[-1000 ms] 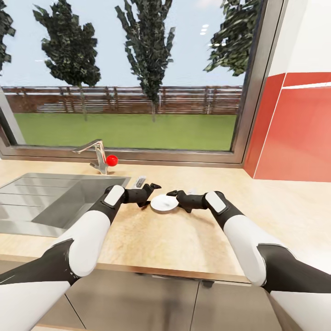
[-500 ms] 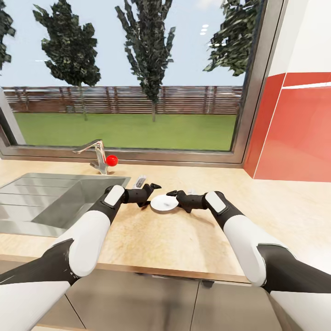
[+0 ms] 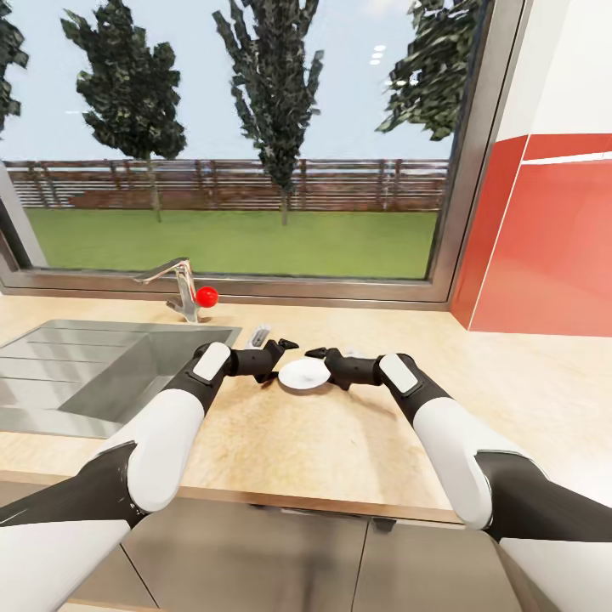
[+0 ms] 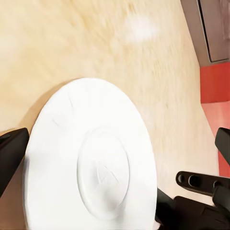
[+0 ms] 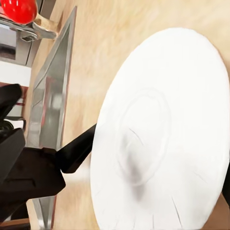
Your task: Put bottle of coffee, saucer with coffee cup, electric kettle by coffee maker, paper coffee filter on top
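Note:
A white saucer (image 3: pixel 303 373) hangs just above the beige countertop (image 3: pixel 340 442), between my two grippers. My right gripper (image 3: pixel 324 365) is open at the saucer's right rim; the plate (image 5: pixel 163 134) looms large and tilted in the right wrist view. Left of the saucer, my left gripper (image 3: pixel 279 360) stands open, one finger (image 4: pixel 10 149) touching the plate's rim, the other well clear of it. The coffee maker, coffee bottle, paper filter, cup and kettle are out of view.
A steel sink (image 3: pixel 93 374) is set into the counter at the left, with a tap (image 3: pixel 174 280) and its red knob (image 3: pixel 206 297) behind it. A wide window runs along the back. A red wall panel (image 3: pixel 544 246) stands at the right.
The saucer and my right gripper have risen very slightly and shifted a little toward the left gripper. The left arm has barely moved.

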Available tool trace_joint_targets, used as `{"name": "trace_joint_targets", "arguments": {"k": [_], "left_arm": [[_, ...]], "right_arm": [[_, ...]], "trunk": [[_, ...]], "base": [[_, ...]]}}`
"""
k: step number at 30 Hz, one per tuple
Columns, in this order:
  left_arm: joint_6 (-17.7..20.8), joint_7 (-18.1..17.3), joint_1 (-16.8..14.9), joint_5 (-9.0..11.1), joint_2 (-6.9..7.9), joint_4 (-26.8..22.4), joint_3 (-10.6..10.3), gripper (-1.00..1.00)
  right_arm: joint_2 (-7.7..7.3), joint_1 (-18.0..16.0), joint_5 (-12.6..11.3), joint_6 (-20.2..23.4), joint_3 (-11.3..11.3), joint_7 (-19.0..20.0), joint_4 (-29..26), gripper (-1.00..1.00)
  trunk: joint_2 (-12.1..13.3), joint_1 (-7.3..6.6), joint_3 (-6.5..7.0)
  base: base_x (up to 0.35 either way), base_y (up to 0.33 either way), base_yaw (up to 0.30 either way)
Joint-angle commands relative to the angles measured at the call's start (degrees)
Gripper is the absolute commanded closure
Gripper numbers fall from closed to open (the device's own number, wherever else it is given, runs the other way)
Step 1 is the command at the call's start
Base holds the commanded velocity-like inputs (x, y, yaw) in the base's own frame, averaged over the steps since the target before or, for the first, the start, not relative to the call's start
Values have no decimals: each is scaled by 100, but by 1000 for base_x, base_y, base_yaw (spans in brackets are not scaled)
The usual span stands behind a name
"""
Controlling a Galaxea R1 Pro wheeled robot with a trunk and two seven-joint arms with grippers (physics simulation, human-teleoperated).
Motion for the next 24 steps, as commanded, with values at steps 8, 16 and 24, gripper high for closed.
{"name": "trace_joint_targets", "arguments": {"k": [8, 16, 24], "left_arm": [[40, 1, -2, -83, -6, 0, 34, -100], [40, -5, -2, -83, -6, -2, 42, -100], [43, -8, -2, -83, -6, -6, 43, -100]], "right_arm": [[4, -2, 110, 19, -33, 53, 1, -100], [4, -2, 110, 19, -32, 192, 1, -100], [4, -2, 110, 19, -33, 265, 1, -100]], "trunk": [[-3, 0, -8], [-3, 0, -8], [-3, 0, -8]], "base": [[0, 0, 0], [0, 0, 0], [0, 0, 0]]}}
